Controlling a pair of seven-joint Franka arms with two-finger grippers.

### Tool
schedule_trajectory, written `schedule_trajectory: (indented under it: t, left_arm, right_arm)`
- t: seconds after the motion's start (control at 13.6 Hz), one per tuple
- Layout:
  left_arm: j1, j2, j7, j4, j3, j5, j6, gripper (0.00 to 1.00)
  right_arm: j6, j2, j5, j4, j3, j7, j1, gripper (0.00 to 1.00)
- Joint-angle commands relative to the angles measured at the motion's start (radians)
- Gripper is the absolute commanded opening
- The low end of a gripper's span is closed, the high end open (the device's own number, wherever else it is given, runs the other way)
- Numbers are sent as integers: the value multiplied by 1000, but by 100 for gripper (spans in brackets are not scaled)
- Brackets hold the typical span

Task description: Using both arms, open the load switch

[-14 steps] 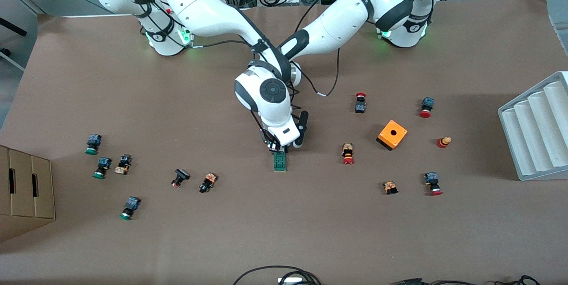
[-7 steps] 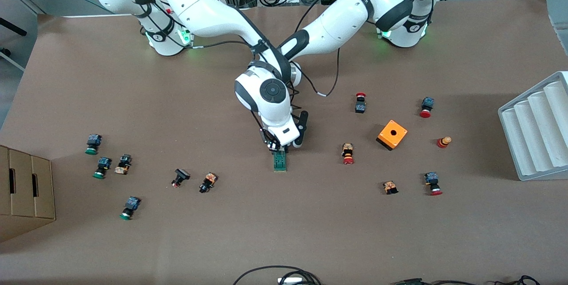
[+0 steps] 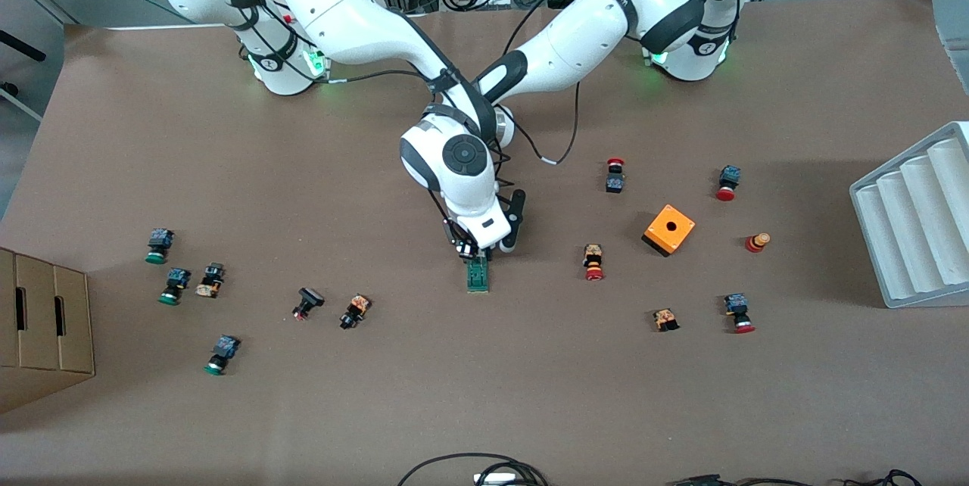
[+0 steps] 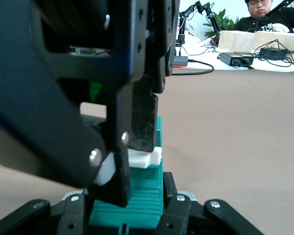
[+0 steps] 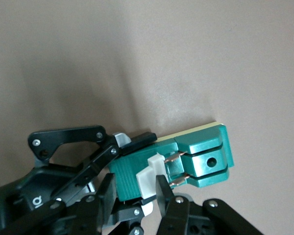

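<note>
Both sets of jaws are pinched on the narrow green rectangular load switch [image 3: 478, 275], which is held just above the brown worktop [image 3: 484, 395] about midway between the arms' ends. Right gripper [image 5: 149, 188] is clamped on the small white piece [image 5: 149, 174] (metal prongs poke out just past it), and left gripper [image 4: 127, 223] squeezes the green body at that same end.

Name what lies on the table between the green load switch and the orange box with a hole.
In the front view, one red-capped push button lies between the load switch and the orange box; otherwise bare brown table.
</note>
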Motion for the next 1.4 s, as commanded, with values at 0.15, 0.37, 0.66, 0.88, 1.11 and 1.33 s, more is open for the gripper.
schedule_trajectory:
  t: [0.15,0.37,0.66,0.88,1.11,1.33]
  left_arm:
    - [-7,8,-20,0,6,12,-13,54]
    - [-7,8,-20,0,6,12,-13,54]
    - [-7,8,-20,0,6,12,-13,54]
    - [-7,8,-20,0,6,12,-13,54]
    - [-7,8,-19,0,6,12,-13,54]
    - [-7,8,-20,0,6,12,-13,54]
  right_arm:
    - [28,11,22,-3,-6,2,10,45]
    - [15,-6,33,-3,-6,33,-4,70]
    - [-6,-28,35,2,-6,47,-5,71]
    - [-23,-78,36,4,-8,77,-14,73]
    - [-23,-136,36,7,-8,126,-51,100]
    - [-21,-175,36,10,-8,128,-99,100]
